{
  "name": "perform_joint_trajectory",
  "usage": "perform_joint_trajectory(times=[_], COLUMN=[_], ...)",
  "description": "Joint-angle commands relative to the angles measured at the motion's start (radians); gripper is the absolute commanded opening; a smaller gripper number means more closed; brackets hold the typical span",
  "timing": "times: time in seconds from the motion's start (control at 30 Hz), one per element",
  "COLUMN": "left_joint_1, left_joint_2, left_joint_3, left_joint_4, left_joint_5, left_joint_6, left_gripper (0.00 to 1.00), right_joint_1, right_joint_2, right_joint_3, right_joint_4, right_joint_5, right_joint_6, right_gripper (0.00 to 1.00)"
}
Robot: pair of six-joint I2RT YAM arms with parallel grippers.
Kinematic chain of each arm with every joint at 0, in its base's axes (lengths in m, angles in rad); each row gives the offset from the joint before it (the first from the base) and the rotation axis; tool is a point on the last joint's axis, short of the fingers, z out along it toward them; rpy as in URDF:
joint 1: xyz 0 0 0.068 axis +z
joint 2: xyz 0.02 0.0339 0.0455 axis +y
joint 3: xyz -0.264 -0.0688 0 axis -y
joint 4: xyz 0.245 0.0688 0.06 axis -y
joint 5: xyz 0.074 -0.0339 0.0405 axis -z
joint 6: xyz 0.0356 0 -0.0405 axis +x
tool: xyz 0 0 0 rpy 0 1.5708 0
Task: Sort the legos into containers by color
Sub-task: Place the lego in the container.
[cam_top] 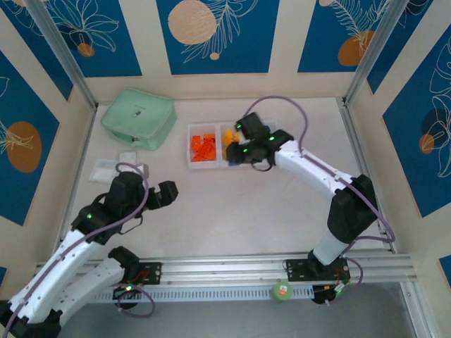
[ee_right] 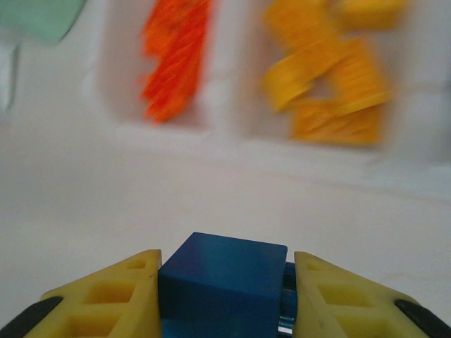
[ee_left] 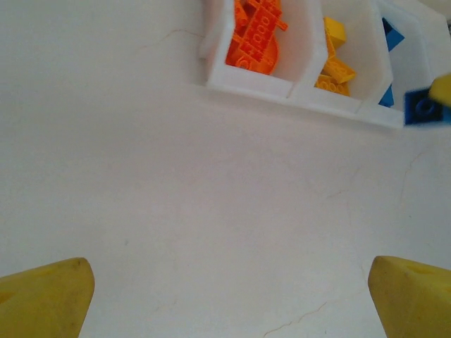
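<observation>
Nearly done, prob: red-orange legos [ee_left: 255,35], yellow legos [ee_left: 335,69] already in containers [ee_left: 254,86]; right end effector [ee_right: 227,264] grasping blue lego [ee_right: 223,296] just short of containers, drop pending; left end effector [ee_left: 227,276] released.

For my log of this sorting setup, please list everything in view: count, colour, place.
bins: three, translucent white, in a row
red-orange legos: a heap, left bin
yellow-orange legos: a heap, middle bin
blue legos: at least two, right bin
blue brick: one, in the right pincer
zip case: one, mint green, far left
clear bags: a few, near the case
round item: one, green, on the near rail
left pincer: one, yellow fingers, open over bare table
right pincer: one, yellow fingers, shut on the blue brick
</observation>
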Motion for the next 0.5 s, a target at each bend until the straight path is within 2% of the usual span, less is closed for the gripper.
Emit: perform_joint_trajectory(times=[0.0, 0.13, 0.27, 0.37, 0.47], left_joint_1=[0.002, 0.002, 0.006, 0.011, 0.020], left_joint_2=[0.067, 0.147, 0.191, 0.210, 0.231], left_joint_3=[0.008, 0.007, 0.008, 0.003, 0.010], left_joint_4=[0.156, 0.236, 0.263, 0.285, 0.293], left_joint_5=[0.056, 0.073, 0.067, 0.063, 0.042], left_joint_6=[0.031, 0.032, 0.035, 0.038, 0.060], left_gripper=[0.99, 0.99, 0.99, 0.99, 0.99], right_joint_1=[-0.115, -0.225, -0.281, -0.296, -0.296], right_joint_2=[0.025, 0.154, 0.277, 0.357, 0.342], right_joint_3=[0.031, 0.114, 0.213, 0.316, 0.354], right_joint_4=[-0.014, 0.004, 0.022, -0.015, -0.027], right_joint_5=[0.046, 0.075, 0.086, 0.091, 0.086], right_joint_6=[-0.058, -0.098, -0.122, -0.146, -0.167], right_gripper=[0.36, 0.35, 0.36, 0.54, 0.66])
